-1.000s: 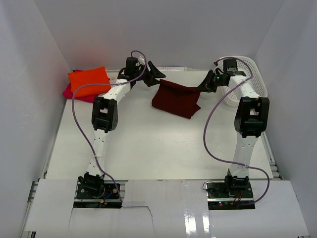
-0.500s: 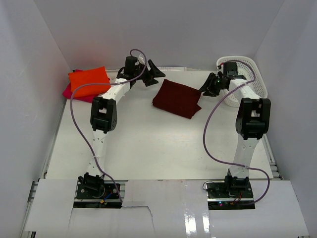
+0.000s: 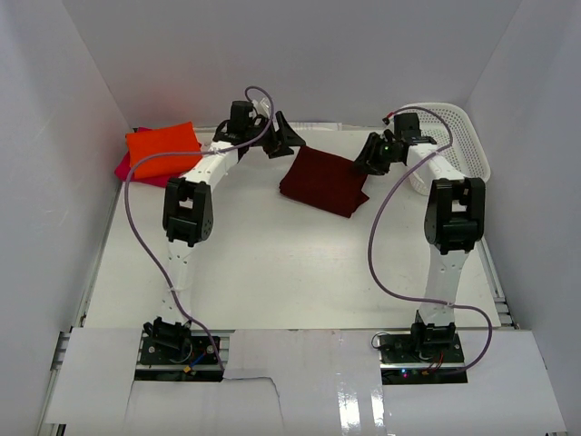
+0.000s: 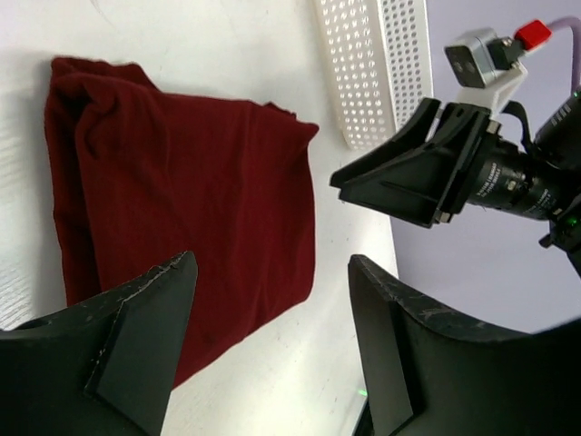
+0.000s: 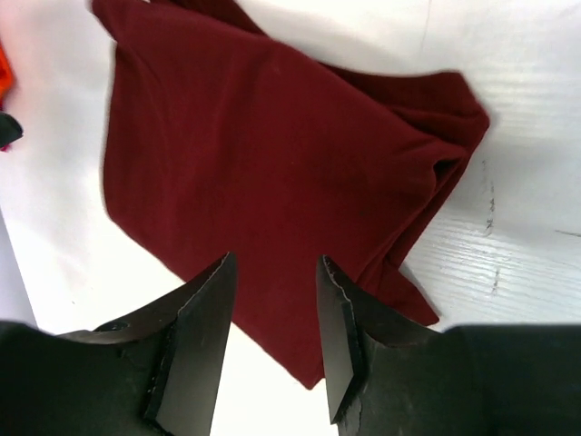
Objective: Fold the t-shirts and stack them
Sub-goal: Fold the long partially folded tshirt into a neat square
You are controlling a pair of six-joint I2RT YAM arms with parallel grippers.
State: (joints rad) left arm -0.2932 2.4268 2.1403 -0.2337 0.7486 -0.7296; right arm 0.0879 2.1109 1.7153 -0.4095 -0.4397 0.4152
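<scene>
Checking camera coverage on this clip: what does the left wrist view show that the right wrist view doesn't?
Only the left wrist view: the white mesh basket and the right gripper seen from outside, jaws apart. Only the right wrist view: a sliver of the orange t-shirt at the left edge. Both: the folded maroon t-shirt lying on the white table, with each camera's own open fingers in the foreground.

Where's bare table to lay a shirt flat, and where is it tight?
Free: table between the arms, nearer than the maroon shirt. Tight: far edge: orange shirt left, basket right, left gripper and right gripper flanking the maroon one.
</scene>
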